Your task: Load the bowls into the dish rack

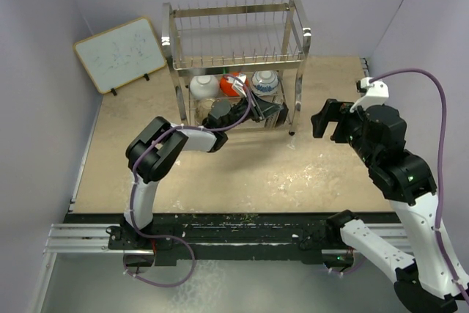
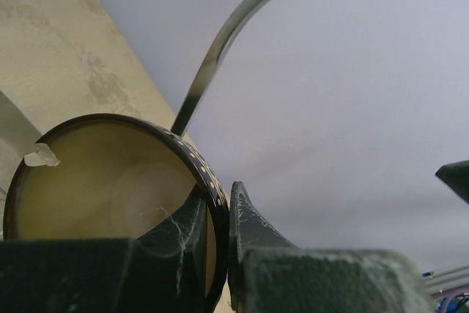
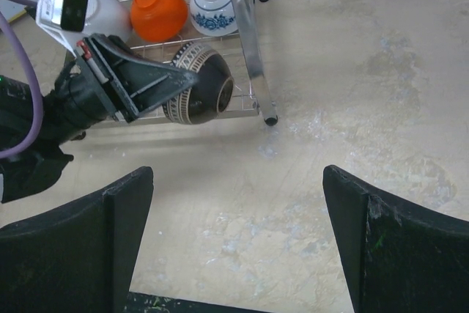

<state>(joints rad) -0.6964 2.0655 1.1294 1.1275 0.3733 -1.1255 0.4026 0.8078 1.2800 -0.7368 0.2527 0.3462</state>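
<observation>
As your left pincer clamps the rim of the black, dot-edged bowl with the pale inside, one finger inside and one outside, the bowl hangs tipped on its side over the lower grid shelf of the tall shiny steel wire dish rack. It sits just beside the rack's front right leg. Whether it rests on the wires, you cannot tell from these views.

Behind it on the same shelf stand three bowls in a row: the plain white bowl, the bright orange-red bowl and the blue-and-white patterned bowl. The glossy black bowl is the one in your left pincer. Your right pincer hangs with its jaws spread wide and nothing between them. It is above the bare beige table, near the rack's right end but apart from it.

The step in hand looks like the placing of a fourth bowl, so the load reads as well along. Your next move likely calls for a small settle onto the grid, then a release of the rim. After that comes a straight pull back toward you, low enough to miss the upper tier and clear of the leg. Watch the roll: a round bowl let go on its side may tip toward the open front edge.
</observation>
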